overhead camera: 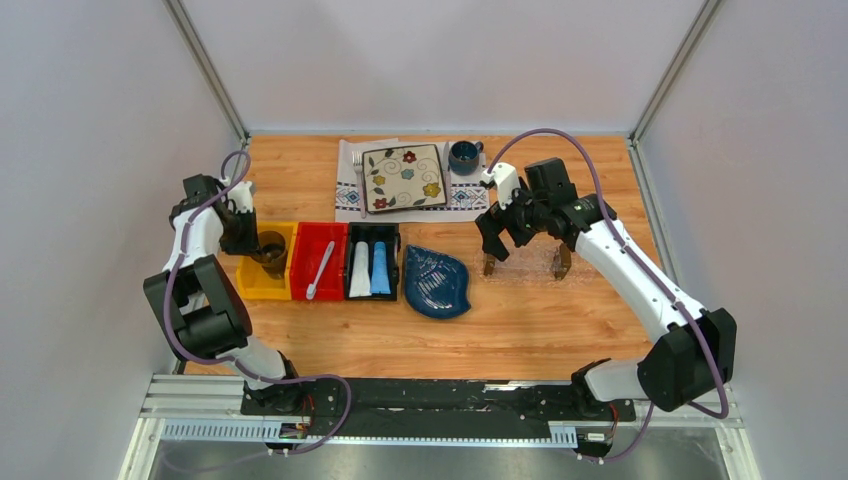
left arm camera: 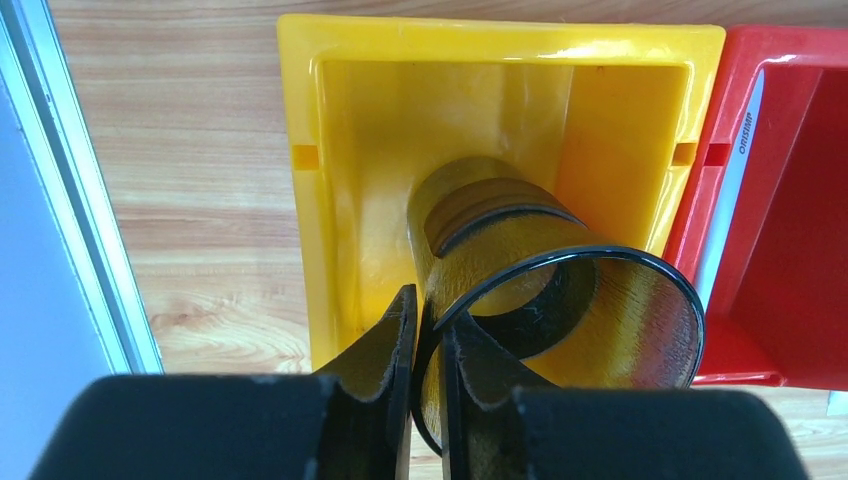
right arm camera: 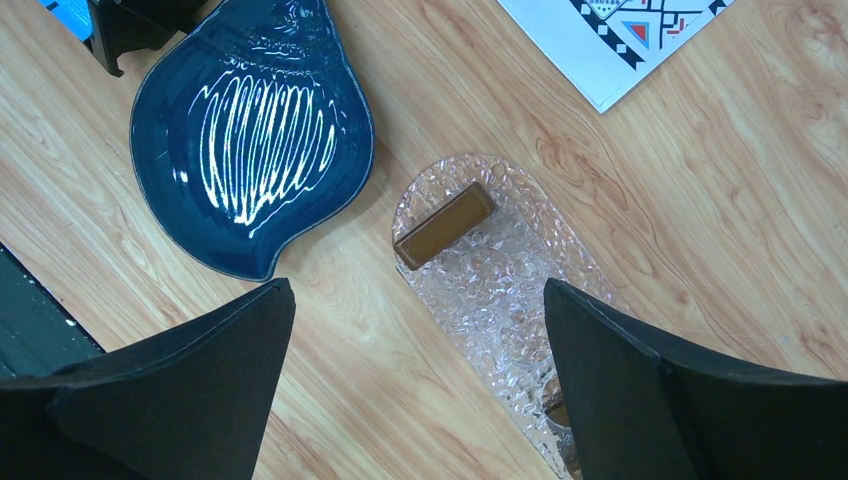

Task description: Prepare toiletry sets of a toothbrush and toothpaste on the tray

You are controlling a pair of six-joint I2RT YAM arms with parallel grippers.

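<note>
Pinching the rim of a brown glass cup (left arm camera: 500,220), the left pincer (left arm camera: 428,315) is clenched on it inside the yellow bin (left arm camera: 500,48), far left of the dark blue leaf dish (overhead camera: 437,283). The right pincer (right arm camera: 417,290) hangs wide apart, grasping nothing, over the clear tray (right arm camera: 490,290) just right of the dish. The toothbrush (overhead camera: 321,270) lies in the red bin (overhead camera: 305,240), left of the dish. Two toothpaste tubes (overhead camera: 361,272), white and blue, lie in the black bin (overhead camera: 373,231) just left of the dish.

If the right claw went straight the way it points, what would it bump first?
Probably the clear tray, near its wooden block, though depth is hard to judge. The right gripper is open above it.
</note>
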